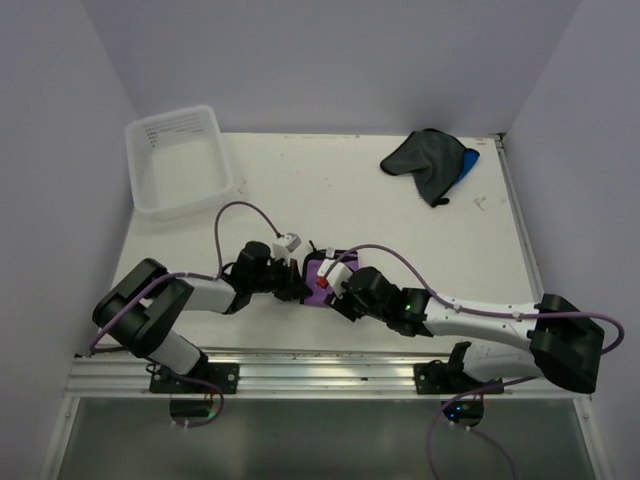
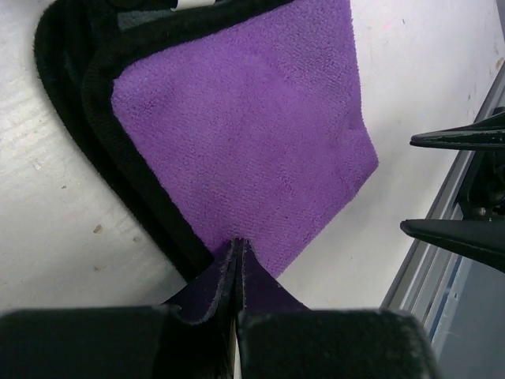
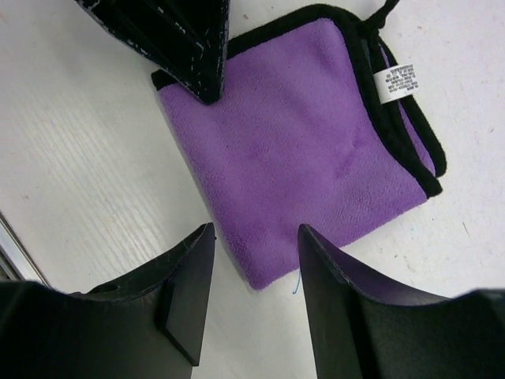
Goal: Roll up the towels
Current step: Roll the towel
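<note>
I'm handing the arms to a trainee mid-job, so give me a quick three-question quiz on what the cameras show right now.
1. True or false: the left gripper is shut on a corner of the purple towel.
2. Pick one. The right gripper is: A) shut on the purple towel; B) open over a corner of the purple towel; C) out of every view.
3. Fill the gap: the dark grey towel and the blue towel lie heaped together at the far ___ side of the table.

Key: 1 false; 2 B; 3 right.
</note>
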{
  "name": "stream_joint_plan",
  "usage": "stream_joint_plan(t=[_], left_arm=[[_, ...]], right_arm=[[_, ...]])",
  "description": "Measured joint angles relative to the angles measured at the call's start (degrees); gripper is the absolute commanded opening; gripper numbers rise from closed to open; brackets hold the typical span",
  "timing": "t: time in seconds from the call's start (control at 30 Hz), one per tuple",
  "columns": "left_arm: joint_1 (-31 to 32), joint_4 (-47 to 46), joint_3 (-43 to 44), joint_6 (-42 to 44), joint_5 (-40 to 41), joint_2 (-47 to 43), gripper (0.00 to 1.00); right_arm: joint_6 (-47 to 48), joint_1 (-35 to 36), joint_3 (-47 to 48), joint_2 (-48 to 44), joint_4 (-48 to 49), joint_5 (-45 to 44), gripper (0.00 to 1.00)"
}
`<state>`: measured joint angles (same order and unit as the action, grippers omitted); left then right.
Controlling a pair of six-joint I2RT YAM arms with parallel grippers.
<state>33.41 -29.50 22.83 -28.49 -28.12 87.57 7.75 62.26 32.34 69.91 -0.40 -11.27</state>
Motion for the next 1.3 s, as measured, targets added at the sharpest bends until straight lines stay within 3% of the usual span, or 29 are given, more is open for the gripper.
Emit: stream_joint_plan(t=[0.33,0.77,1.3], left_arm=[[0.00,3.91,0.57,0.59,2.36,-1.27,0.00],[-0.02,7.04,1.20,2.16,3.80,-2.69,0.00],[-0.02,7.37,1.20,2.62,3.74,-2.73,0.00]], right_arm=[[0.96,0.33,2.69,5.01,-2.36,0.57,0.51],[8.66,5.01,4.81,16.00,2.32,0.74,0.53],[13.18,6.75,6.34,18.78,6.21,-5.20,0.54]])
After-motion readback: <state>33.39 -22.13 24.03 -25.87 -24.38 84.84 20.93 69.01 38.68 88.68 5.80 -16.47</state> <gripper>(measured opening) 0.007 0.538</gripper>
